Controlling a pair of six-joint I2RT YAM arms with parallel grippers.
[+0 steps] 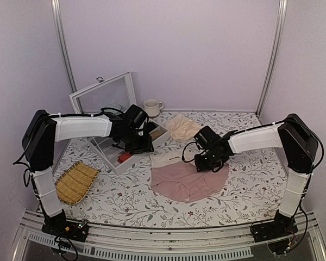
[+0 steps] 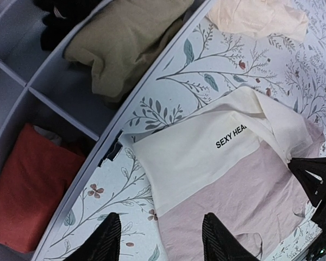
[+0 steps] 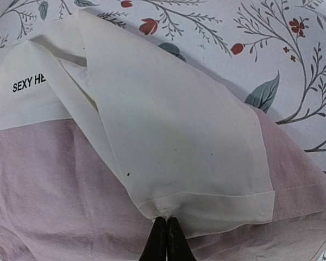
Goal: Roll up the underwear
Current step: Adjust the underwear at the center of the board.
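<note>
The underwear (image 1: 187, 182) lies on the floral tablecloth, dusty-pink with a wide cream waistband (image 1: 167, 157) printed with dark text. One side of the waistband is folded over the pink fabric (image 3: 168, 130). My right gripper (image 3: 167, 239) is shut, pinching the folded waistband's hem; it sits at the garment's upper right in the top view (image 1: 205, 163). My left gripper (image 2: 160, 242) is open and empty, hovering above the underwear's left edge (image 2: 228, 201), by the organiser box (image 1: 143, 142).
A white divided organiser box (image 2: 98, 147) holds a red bundle (image 2: 32, 190), an olive cloth (image 2: 125, 43) and dark items. A pale beige cloth (image 1: 183, 128) lies behind the underwear. A mug (image 1: 151, 107), the box's framed lid (image 1: 103, 92) and a woven tray (image 1: 76, 182) stand around.
</note>
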